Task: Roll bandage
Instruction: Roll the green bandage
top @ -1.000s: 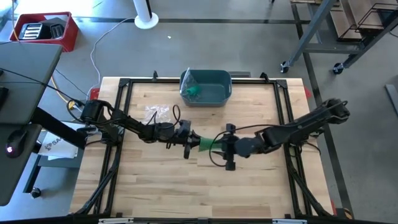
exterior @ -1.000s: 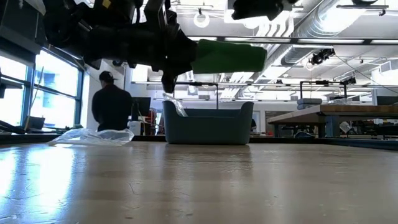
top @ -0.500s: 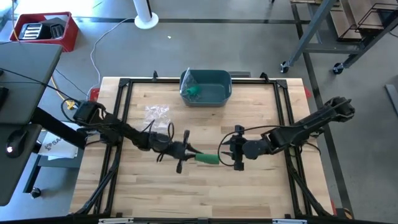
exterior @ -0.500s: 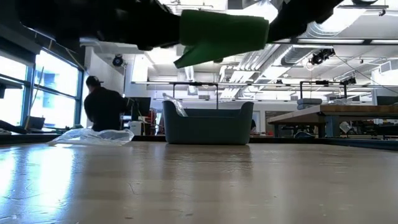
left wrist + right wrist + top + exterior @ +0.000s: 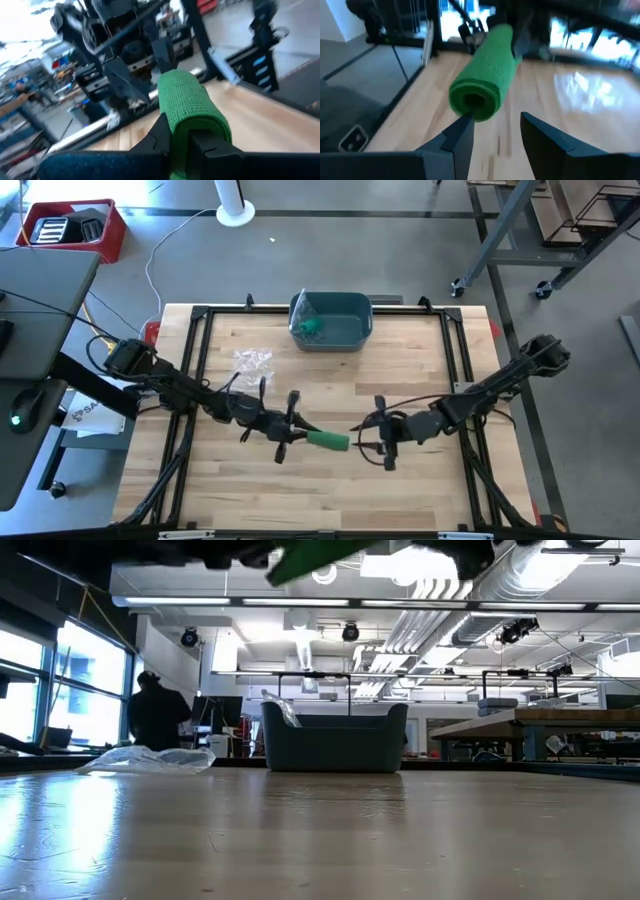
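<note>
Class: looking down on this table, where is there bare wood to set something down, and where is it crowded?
Free: the near strip below both arms, and the far right corner beside the bin. Crowded: the middle, where the left gripper holds the green roll facing the open right gripper; plastic wrap lies far left.

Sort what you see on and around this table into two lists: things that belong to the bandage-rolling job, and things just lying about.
Part of the job:
- green bandage roll, held above the table
- left claw, shut on one end of the roll
- right claw, open, just off the other end

Lying about:
- clear plastic wrapper
- teal bin at the far edge, something green inside
- red crate on the floor
</note>
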`<state>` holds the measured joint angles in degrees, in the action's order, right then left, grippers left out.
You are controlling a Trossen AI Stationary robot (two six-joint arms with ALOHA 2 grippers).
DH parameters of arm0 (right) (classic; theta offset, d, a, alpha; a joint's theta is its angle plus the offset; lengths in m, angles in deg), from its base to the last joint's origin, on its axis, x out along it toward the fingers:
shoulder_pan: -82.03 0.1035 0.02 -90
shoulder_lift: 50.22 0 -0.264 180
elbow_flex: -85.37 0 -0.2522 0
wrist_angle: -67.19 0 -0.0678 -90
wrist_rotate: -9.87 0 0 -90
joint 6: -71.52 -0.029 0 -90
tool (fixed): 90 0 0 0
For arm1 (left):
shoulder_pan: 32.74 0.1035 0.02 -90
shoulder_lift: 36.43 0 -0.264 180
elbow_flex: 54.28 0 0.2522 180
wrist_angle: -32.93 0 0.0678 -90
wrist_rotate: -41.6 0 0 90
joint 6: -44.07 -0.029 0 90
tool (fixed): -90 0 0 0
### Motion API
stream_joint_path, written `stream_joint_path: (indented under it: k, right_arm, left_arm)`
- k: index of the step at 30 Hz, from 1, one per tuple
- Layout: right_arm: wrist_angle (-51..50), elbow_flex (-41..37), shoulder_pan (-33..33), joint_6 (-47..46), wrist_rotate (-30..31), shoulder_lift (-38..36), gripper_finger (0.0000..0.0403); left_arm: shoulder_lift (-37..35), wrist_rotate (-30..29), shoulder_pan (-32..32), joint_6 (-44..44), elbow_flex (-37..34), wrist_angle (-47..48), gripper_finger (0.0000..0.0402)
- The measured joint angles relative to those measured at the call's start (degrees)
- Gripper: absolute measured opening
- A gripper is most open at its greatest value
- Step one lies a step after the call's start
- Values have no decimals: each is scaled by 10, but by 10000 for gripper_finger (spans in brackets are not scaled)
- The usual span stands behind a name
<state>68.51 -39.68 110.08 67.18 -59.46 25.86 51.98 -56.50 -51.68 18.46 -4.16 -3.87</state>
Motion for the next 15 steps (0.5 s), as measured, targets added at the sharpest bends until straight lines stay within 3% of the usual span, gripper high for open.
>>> stream_joint_path:
  k: [7,15]
  right_arm:
    - [122,0,50,155,89,0,153]
    - [176,1,52,204,93,17,153]
  left_arm:
    - [-48,55,2,0,0,0,12]
    - [-58,53,4,17,0,5,12]
